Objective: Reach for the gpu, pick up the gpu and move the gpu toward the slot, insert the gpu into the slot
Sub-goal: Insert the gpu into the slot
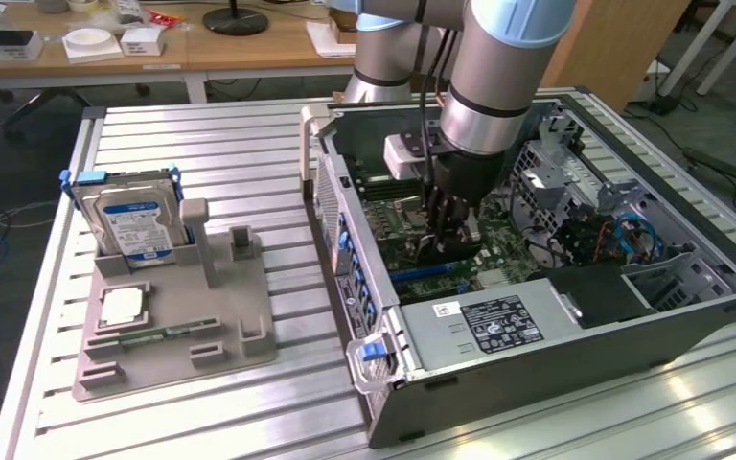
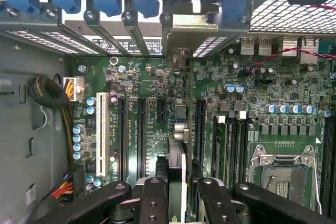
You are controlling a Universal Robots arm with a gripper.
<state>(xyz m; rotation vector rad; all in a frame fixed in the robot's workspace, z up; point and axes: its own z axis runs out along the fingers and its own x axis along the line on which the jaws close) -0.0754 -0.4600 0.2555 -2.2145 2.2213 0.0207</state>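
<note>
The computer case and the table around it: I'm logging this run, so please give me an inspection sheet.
Surface: slatted metal table carrying an open computer case and a grey fixture tray.
Job's things: gpu edge-on over the motherboard, by the blue slot; whether it is seated cannot be told.
Clutter: hard drive upright in the tray; memory stick lying flat there.
Grippers: gripper inside the case, shut on the gpu.
Cables: blue cables and a yellow-black bundle in the case.
Surroundings: wooden desk behind the table.
</note>
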